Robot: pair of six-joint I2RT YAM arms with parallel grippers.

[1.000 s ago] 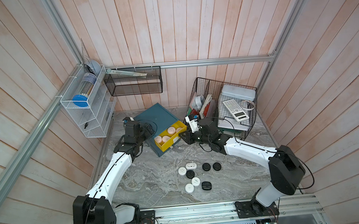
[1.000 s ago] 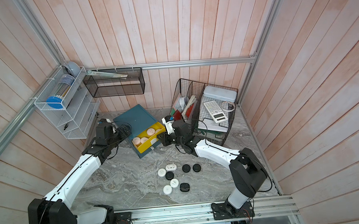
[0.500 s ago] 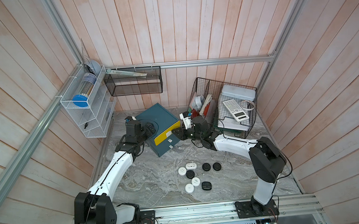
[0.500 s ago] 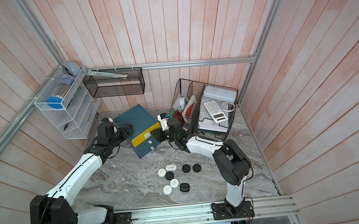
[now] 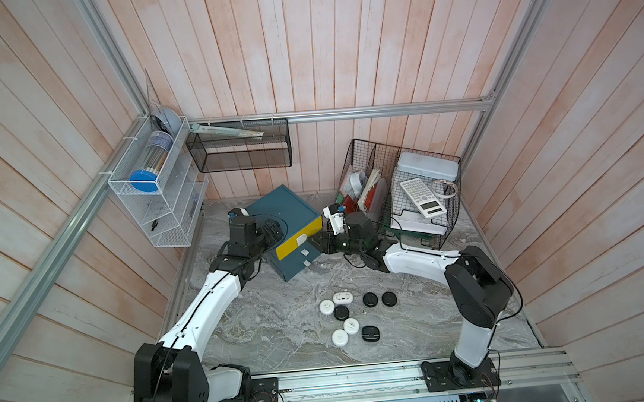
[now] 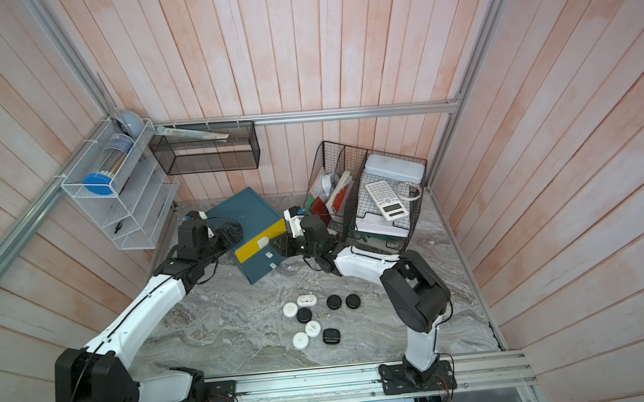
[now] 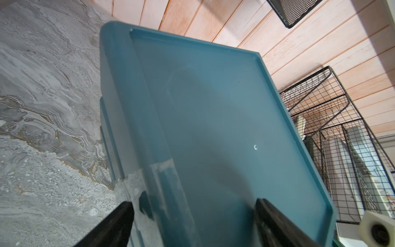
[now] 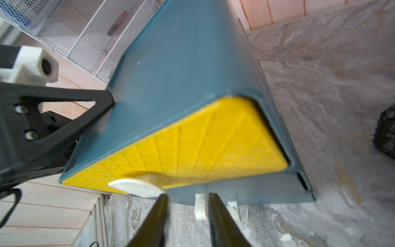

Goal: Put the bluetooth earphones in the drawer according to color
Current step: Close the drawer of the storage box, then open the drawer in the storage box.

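The drawer chest [image 5: 281, 216] is teal and stands at the back of the table, its yellow drawer front [image 5: 299, 235] closed flush. My left gripper [image 7: 192, 205] is open wide at the chest's left side edge, one finger [image 7: 119, 222] beside the side wall and one on the lid. My right gripper [image 8: 187, 196] is at the chest's front, jaws apart. The middle drawer's white tab [image 8: 200, 206] sits between its fingers, close against one of them. Several white earphone cases [image 5: 342, 297] and several black ones [image 5: 370, 299] lie loose on the marble in front.
A black wire organiser [image 5: 442, 170] with a calculator [image 5: 423, 198] stands just behind my right arm. A white wire shelf [image 5: 158, 205] hangs on the left wall and a black mesh basket [image 5: 239, 149] on the back wall. The loose cases lie in the middle of the table.
The yellow drawer, open a second ago with pink cases inside, has been pushed shut. My right gripper followed it to the chest's front and its jaws have widened. The left arm barely moved.
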